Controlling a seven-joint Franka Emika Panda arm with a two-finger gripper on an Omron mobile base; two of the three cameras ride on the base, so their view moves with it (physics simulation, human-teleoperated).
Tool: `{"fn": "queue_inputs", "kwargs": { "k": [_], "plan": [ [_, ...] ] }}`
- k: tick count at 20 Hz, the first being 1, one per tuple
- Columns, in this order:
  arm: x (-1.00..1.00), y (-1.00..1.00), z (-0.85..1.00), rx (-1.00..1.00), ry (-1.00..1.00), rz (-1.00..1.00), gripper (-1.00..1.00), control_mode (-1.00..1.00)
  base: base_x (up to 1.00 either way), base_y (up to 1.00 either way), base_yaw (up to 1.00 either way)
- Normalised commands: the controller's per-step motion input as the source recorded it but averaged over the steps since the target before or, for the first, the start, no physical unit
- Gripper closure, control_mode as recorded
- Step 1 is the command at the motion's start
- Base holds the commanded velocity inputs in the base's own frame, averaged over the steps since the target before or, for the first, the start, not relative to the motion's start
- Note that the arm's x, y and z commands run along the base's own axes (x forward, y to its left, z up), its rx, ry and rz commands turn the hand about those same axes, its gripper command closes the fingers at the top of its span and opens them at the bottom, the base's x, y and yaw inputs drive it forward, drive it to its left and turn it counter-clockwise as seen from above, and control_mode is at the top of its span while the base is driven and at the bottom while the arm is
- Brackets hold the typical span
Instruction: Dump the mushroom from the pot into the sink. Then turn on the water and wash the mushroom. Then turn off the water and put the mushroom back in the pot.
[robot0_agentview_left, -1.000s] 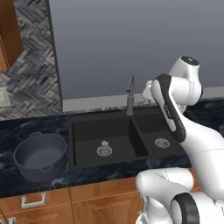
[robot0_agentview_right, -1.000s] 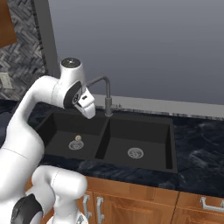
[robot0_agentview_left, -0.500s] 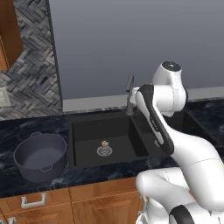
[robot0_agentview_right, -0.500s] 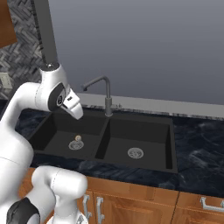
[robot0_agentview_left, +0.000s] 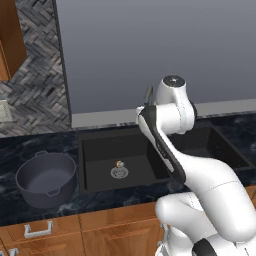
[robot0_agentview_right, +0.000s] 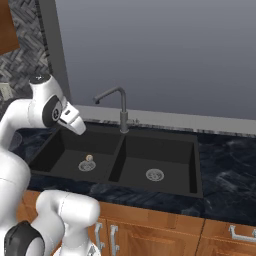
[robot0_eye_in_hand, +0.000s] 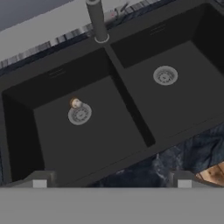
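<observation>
The tiny brown-capped mushroom (robot0_agentview_left: 119, 163) (robot0_agentview_right: 89, 158) (robot0_eye_in_hand: 75, 103) lies on the floor of the sink's (robot0_agentview_left: 95, 142) wider left basin, right beside the round silver drain (robot0_eye_in_hand: 79, 114). On the counter left of the sink stands the dark grey-blue pot (robot0_agentview_left: 46, 179), upright and empty. My gripper (robot0_eye_in_hand: 111, 183) hangs above the sink's front rim, jaws wide open with nothing between them. In the right base view the hand (robot0_agentview_right: 75, 123) hovers over the left basin's left side. No water runs from the grey faucet (robot0_agentview_right: 120, 107) (robot0_eye_in_hand: 97, 19).
The smaller right basin has its own drain (robot0_agentview_right: 155, 174) (robot0_eye_in_hand: 165, 75). Dark marbled counter (robot0_agentview_right: 225, 165) surrounds the sink, with wooden cabinet fronts (robot0_agentview_right: 150, 235) below. My arm covers most of the faucet in the left base view, leaving the top of its neck (robot0_agentview_left: 148, 94) showing.
My arm has swung left, away from the faucet and over to the left basin. The gripper stayed open. Mushroom and pot have not moved.
</observation>
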Motion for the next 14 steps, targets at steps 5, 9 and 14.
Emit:
{"fn": "queue_inputs", "kwargs": {
  "k": [5,9,14],
  "plan": [
    [0.17,0.25,-0.2,-0.07,0.0,0.02,-1.0,-1.0,0.0,0.0,0.0],
    [0.2,0.26,-0.21,-0.07,0.0,0.01,-1.0,-1.0,0.0,0.0,0.0],
    [0.21,0.25,-0.23,-0.05,0.0,0.02,-1.0,-1.0,0.0,0.0,0.0]
  ]
}}
